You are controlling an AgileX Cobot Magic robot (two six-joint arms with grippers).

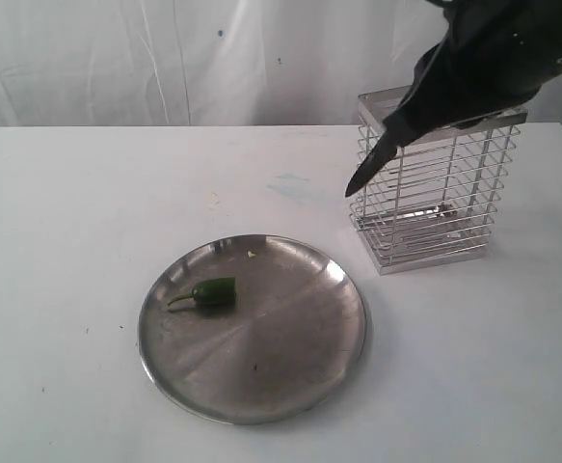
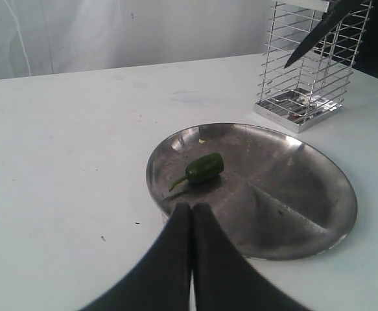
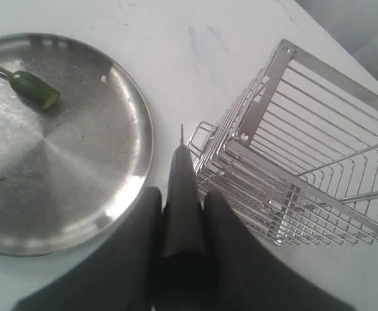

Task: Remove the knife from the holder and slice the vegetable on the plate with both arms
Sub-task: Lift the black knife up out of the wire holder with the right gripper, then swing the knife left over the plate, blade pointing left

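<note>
My right gripper (image 3: 182, 201) is shut on the knife (image 3: 181, 194), whose dark blade points out past the fingers. In the exterior view the knife (image 1: 369, 166) hangs tip-down in the air, in front of the wire holder (image 1: 435, 183) and above the table. The holder (image 3: 305, 175) stands empty beside the blade. The green chilli (image 1: 213, 291) lies on the steel plate (image 1: 290, 357), left of its centre. My left gripper (image 2: 192, 210) is shut on nothing and hovers well back from the plate, high above the table.
The white table (image 1: 68, 212) carries the plate and holder, with a white curtain (image 1: 165, 58) behind it. A few small specks and a faint blue smear (image 1: 295, 185) mark the tabletop.
</note>
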